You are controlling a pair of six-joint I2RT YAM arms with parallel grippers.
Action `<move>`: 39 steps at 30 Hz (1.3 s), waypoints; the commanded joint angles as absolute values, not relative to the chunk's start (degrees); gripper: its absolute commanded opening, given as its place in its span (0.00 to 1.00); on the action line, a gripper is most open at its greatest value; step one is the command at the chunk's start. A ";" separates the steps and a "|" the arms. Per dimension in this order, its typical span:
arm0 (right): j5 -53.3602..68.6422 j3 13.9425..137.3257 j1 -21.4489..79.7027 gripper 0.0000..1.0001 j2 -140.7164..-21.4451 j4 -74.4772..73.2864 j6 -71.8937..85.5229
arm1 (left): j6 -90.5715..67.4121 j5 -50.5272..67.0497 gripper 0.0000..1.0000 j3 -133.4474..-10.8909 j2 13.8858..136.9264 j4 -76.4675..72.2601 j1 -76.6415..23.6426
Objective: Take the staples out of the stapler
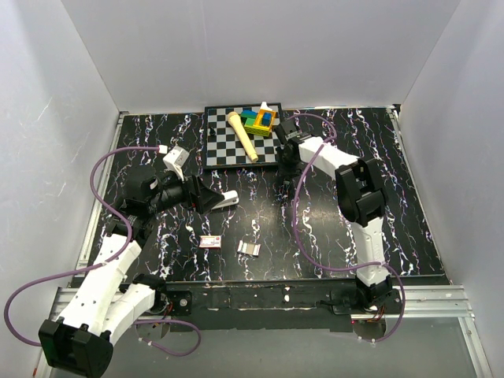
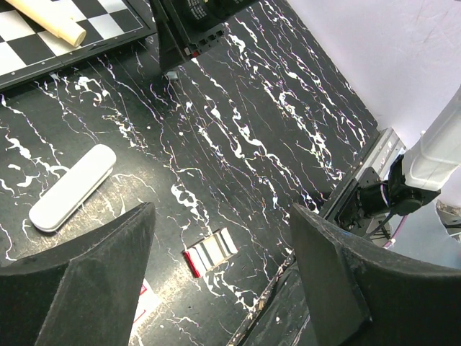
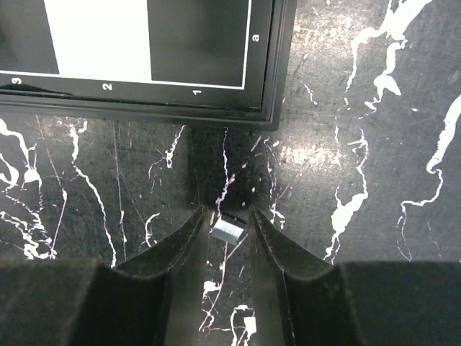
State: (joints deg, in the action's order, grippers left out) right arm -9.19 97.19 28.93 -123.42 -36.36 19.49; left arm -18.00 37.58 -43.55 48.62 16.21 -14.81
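My left hand (image 1: 211, 197) is released, its fingers spread wide with nothing between them. On its wrist view the same hand (image 2: 221, 209) looks down on the white stapler (image 2: 72, 187), which lies flat on the desk (image 1: 331, 228), off to one side of the gap and clear of both fingers. From the top view I see the stapler (image 1: 228, 199) just beside that hand.

The staples (image 1: 250, 248) lie loose on the desk as a short silvery strip near the front edge, well apart from the stapler. In the left wrist view the staples (image 2: 210, 251) lie below the gap between the fingers. A small red-and-white box (image 1: 209, 241) lies near them.

My right hand (image 1: 283, 161) is down at the near right corner of the chessboard (image 1: 228, 146). Its wrist view shows the hand (image 3: 227, 213) clenched narrow on a small silvery piece (image 3: 227, 231), held tilted between the fingertips, just in front of the chessboard (image 3: 144, 43) rim.
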 commanded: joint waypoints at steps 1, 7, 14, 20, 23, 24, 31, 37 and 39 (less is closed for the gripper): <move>-9.14 100.37 29.09 0.36 -125.15 -36.74 20.04 | -17.67 38.06 0.75 -43.06 47.55 15.73 -15.03; -8.17 100.64 29.18 0.35 -125.95 -37.00 20.21 | -17.49 37.71 0.75 -43.15 47.37 16.08 -14.94; -10.28 97.74 31.02 0.33 -125.42 -37.35 20.04 | -17.40 37.62 0.75 -43.07 47.29 16.26 -14.94; -11.95 94.58 32.08 0.30 -124.28 -37.09 20.65 | -17.31 37.27 0.75 -42.72 46.85 16.52 -15.03; -13.01 92.73 32.34 0.28 -122.96 -36.74 20.83 | -17.31 37.18 0.75 -42.63 46.67 16.61 -15.03; -13.27 92.20 32.43 0.28 -122.61 -36.56 20.83 | -17.31 37.18 0.75 -42.54 46.67 16.61 -14.94; -14.85 87.37 32.70 0.24 -119.80 -35.95 20.83 | -17.23 36.83 0.75 -42.28 46.49 16.96 -15.03; -15.38 82.10 32.96 0.23 -116.72 -34.63 21.18 | -16.88 36.12 0.75 -42.36 46.49 17.31 -14.94; -15.56 80.51 33.22 0.22 -115.93 -34.10 21.18 | -16.88 36.04 0.75 -42.36 46.49 17.49 -15.03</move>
